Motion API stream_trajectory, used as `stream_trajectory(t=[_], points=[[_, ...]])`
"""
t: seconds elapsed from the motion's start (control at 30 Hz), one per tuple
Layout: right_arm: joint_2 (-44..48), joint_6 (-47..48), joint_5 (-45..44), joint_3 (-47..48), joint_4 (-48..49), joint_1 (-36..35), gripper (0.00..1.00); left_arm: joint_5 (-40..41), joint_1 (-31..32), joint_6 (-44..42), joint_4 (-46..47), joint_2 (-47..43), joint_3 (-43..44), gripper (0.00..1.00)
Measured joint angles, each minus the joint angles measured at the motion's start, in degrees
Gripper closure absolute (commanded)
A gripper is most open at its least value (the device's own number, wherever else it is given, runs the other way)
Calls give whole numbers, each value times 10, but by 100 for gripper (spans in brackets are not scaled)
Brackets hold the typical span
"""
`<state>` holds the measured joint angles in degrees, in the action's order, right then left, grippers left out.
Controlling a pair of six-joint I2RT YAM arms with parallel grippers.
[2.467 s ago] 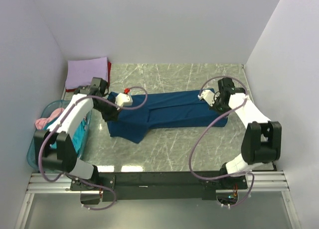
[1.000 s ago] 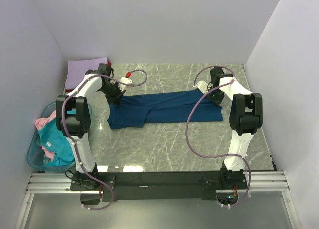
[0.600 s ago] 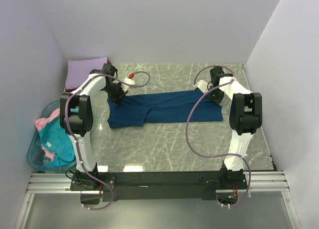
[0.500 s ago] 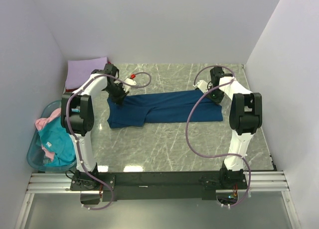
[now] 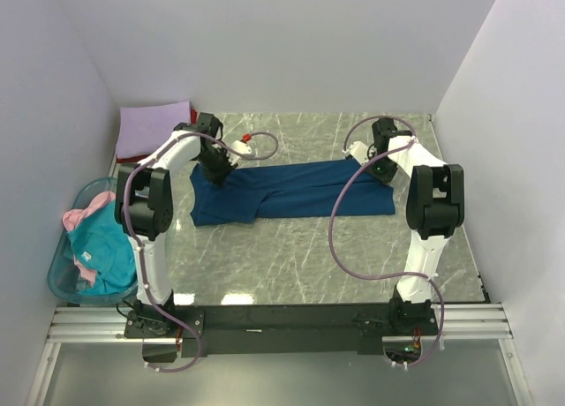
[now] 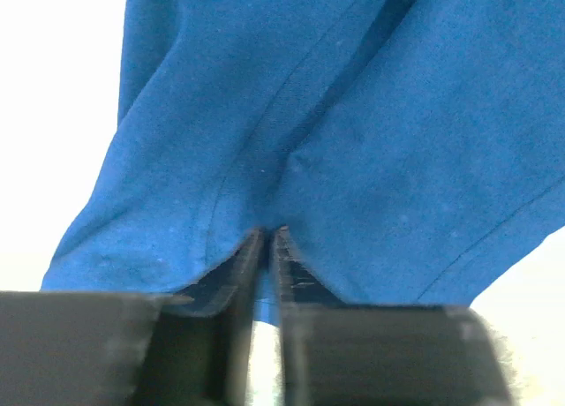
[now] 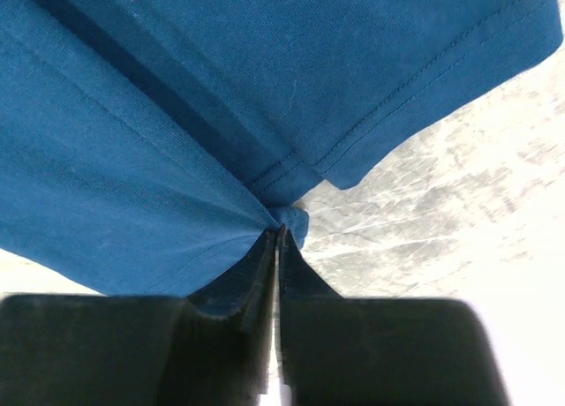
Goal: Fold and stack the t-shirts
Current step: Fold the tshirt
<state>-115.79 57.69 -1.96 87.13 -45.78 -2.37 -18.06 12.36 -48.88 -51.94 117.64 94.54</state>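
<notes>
The dark blue t-shirt is lying on the worktop as a long, narrow band, stretched between the two arms. A couple of seconds ago it was sitting wider and nearer the bases. Both ends have since been carried toward the far side, so the lengthwise fold is looking laid down.

The right jaws are clenching a puckered corner of the shirt's hem, with the fingertips pressed tight together just above the marble. The left jaws have slid a little inward along the far edge over the last second. Their fingertips are standing almost together with a sliver of blue cloth between them. Whether they are still biting or starting to let go cannot be told.

A folded lavender t-shirt is waiting in the far left corner. The teal t-shirt and pink t-shirt are still sitting crumpled in the blue basket.

Judging from this, the task is about midway: this shirt is probably needing release and a crosswise fold before joining the stack.
</notes>
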Motion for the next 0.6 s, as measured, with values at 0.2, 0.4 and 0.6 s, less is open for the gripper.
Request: stream_trajectory(t=[0.2, 0.4, 0.6], points=[[-7, -33, 13, 33, -20, 8, 53, -29, -29, 16, -13, -8, -1, 49], [-7, -104, 93, 125, -102, 87, 52, -89, -128, 54, -29, -117, -73, 41], [-5, -191, 189, 113, -171, 176, 51, -141, -165, 124, -16, -237, -202, 37]])
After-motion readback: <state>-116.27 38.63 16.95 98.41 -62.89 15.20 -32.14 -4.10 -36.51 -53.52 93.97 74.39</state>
